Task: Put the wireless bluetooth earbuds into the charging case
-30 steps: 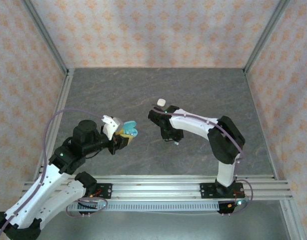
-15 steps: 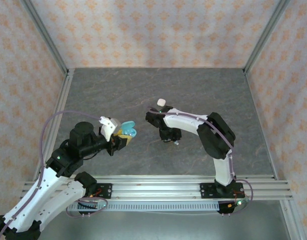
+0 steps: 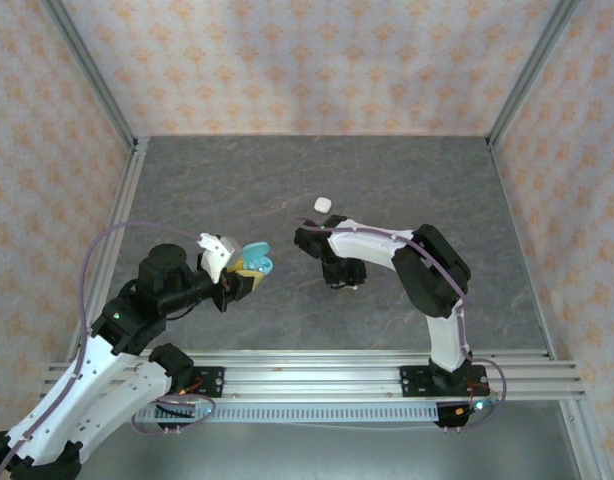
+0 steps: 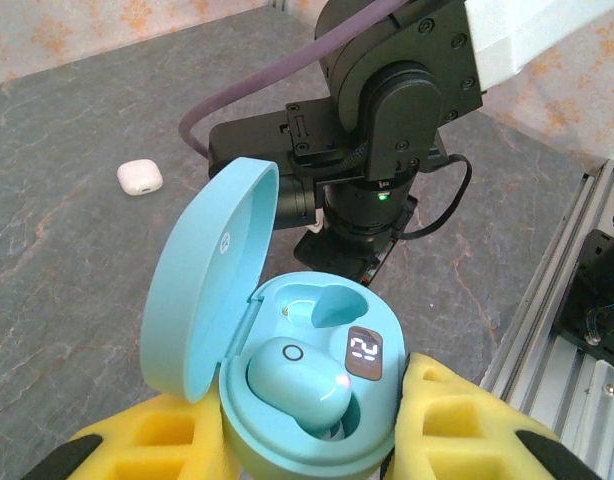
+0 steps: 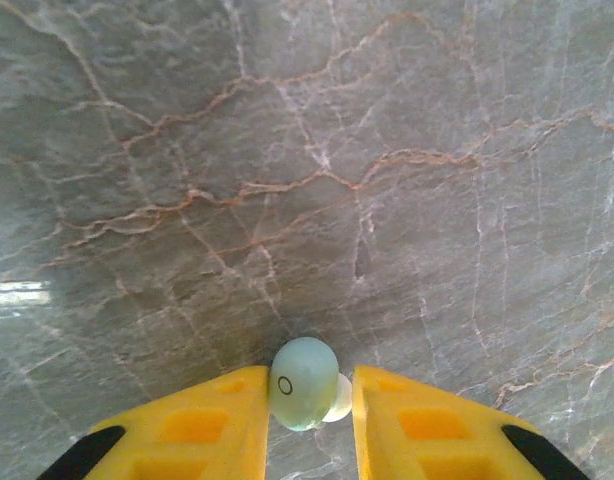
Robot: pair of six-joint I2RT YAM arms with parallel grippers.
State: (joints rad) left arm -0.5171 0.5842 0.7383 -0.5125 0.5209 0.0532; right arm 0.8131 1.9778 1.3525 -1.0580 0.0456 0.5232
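Reaching for a teal earbud (image 5: pixel 302 383) on the worktop (image 5: pixel 387 150) with the right pincer (image 5: pixel 309 388) — next, probably lift toward 9 o'clock, into the open charging case (image 4: pixel 207 270) clamped by the left pincer (image 4: pixel 312 455).

Case (image 4: pixel 269 300) underside, probably behind pads (image 4: pixel 457 425)

One bud (image 4: pixel 297 385) sits in the case (image 4: pixel 202 300) held by the left gripper (image 4: pixel 307 440); second bud (image 5: pixel 303 382) lies loose between the right gripper (image 5: pixel 307 420) fingers, small case (image 3: pixel 323 204) beyond.
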